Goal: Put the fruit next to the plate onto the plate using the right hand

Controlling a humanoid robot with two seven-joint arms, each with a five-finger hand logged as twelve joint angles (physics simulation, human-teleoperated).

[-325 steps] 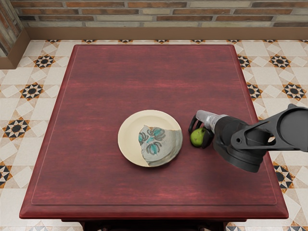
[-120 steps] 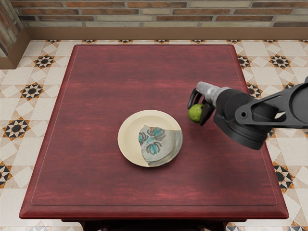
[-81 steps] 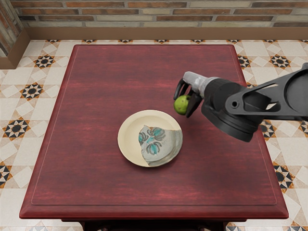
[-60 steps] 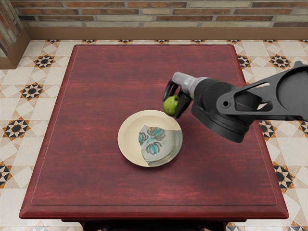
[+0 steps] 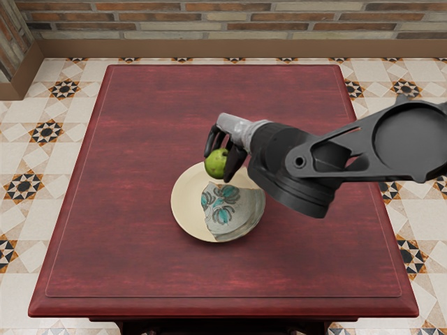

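A small green fruit (image 5: pixel 216 164) hangs in the air over the far edge of the cream plate (image 5: pixel 187 202), held in the dark fingers of my right hand (image 5: pixel 222 152). The hand is shut on the fruit, and its bulky black arm (image 5: pixel 335 160) comes in from the right edge. The plate lies near the middle of the red table (image 5: pixel 140 125) and bears a grey patch with a teal pattern (image 5: pixel 222 204). The arm covers the plate's right rim. No left arm shows.
The table stands on a patterned tile floor (image 5: pixel 28 160), with a brick wall (image 5: pixel 209 14) behind it. Bare tabletop stretches to the left of the plate and in front of it.
My right hand lifted the fruit from the table on the plate's right side and carried it up and left; it now hovers over the plate's far edge.
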